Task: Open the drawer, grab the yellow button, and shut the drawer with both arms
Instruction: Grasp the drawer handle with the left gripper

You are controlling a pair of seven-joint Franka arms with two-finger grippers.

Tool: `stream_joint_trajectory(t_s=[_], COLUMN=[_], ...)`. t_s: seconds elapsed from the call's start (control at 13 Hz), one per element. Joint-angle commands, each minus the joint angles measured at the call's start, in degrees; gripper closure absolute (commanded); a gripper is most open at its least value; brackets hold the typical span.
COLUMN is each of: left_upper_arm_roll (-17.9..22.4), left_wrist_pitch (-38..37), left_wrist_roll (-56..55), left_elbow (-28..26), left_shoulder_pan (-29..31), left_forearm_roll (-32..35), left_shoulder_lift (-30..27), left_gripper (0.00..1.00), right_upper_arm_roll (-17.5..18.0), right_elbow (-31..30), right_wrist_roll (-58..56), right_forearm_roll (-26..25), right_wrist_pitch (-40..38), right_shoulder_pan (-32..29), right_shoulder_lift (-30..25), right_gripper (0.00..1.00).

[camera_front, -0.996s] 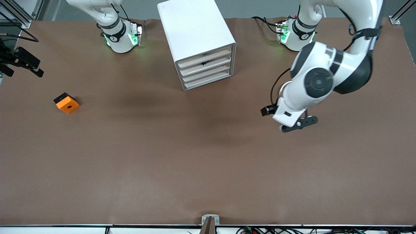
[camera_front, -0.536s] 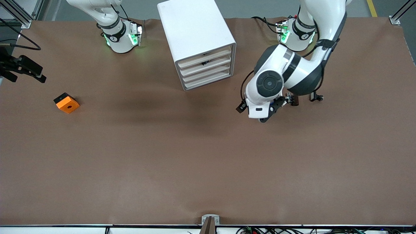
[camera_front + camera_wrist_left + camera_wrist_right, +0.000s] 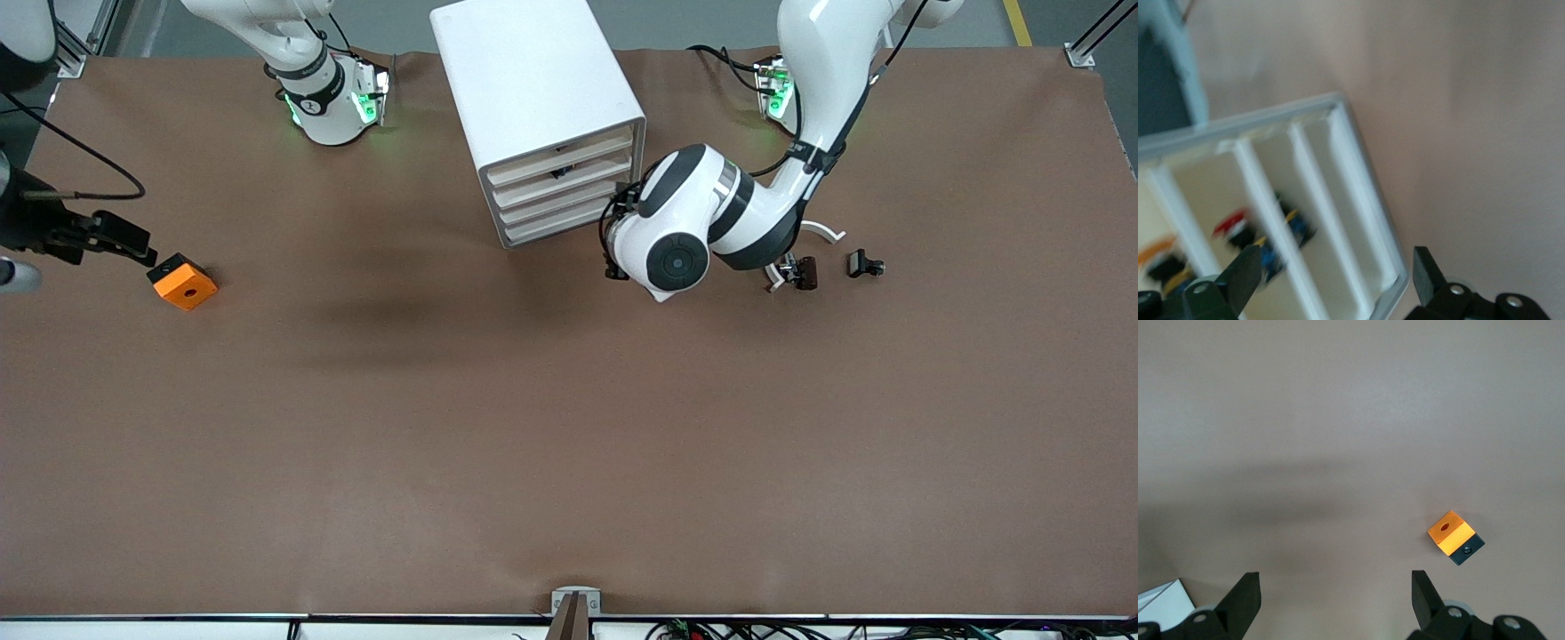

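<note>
The white cabinet (image 3: pixel 533 98) stands at the table's back middle, all four cream-fronted drawers shut. The drawer (image 3: pixel 569 182) with the small dark spot at its rim is second from the top. My left arm (image 3: pixel 676 240) reaches to the cabinet's front corner. My left gripper (image 3: pixel 1335 277) is open and empty, close in front of the drawers (image 3: pixel 1271 220). Small blurred coloured pieces (image 3: pixel 1295 227) show inside; I cannot tell which is the button. My right gripper (image 3: pixel 133 242), also in its wrist view (image 3: pixel 1335 592), is open, high above the table, still short of the orange cube (image 3: pixel 182 282).
The orange cube with a black side also shows in the right wrist view (image 3: pixel 1455 537). Two small black clips (image 3: pixel 805 271) with a white curved band (image 3: pixel 822 231) lie toward the left arm's end of the table, beside the left arm.
My left arm swung from its end of the table over to the cabinet's front. My right gripper moved closer to the orange cube.
</note>
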Motion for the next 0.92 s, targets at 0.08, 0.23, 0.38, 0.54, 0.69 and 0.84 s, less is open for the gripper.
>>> stream_joint_trajectory(t_s=[0.08,0.23,0.38,0.54,0.69,0.84], left_upper_arm_roll=[0.04,-0.13,-0.13,-0.13,-0.13,-0.22], left_wrist_pitch=[-1.41,-2.37,-6.4,-7.83,-8.7,-11.16], left_wrist_roll=[-8.56,-13.84,-16.14,-18.6,-18.79,-18.35], left_elbow=[1.55,3.56,4.8,5.07,5.07,5.07], left_shoulder_pan=[0.08,-0.71,-0.8,-0.8,-0.8,-0.8], left_forearm_roll=[-6.31,-10.34,-12.37,-14.21,-16.77,-18.27], left_shoulder_lift=[2.46,4.74,5.72,5.72,6.24,6.77], left_gripper=[0.0,0.0,0.03,0.24,0.44,0.48], right_upper_arm_roll=[0.09,0.09,-0.09,-0.09,-0.09,-0.09], right_elbow=[2.4,2.4,2.49,2.49,2.49,2.4], right_wrist_roll=[-0.22,-0.22,-0.04,-0.04,0.4,0.66], right_forearm_roll=[-1.85,-2.65,-2.74,-2.74,-2.56,-1.68], right_wrist_pitch=[-1.08,-0.9,-0.99,-0.99,-0.91,-0.82], right_shoulder_pan=[-0.31,-0.66,-0.66,-0.66,-0.66,-0.66], right_shoulder_lift=[3.31,4.27,4.63,4.63,4.63,4.63], right_gripper=[0.0,0.0,0.0,0.0,0.0,0.0])
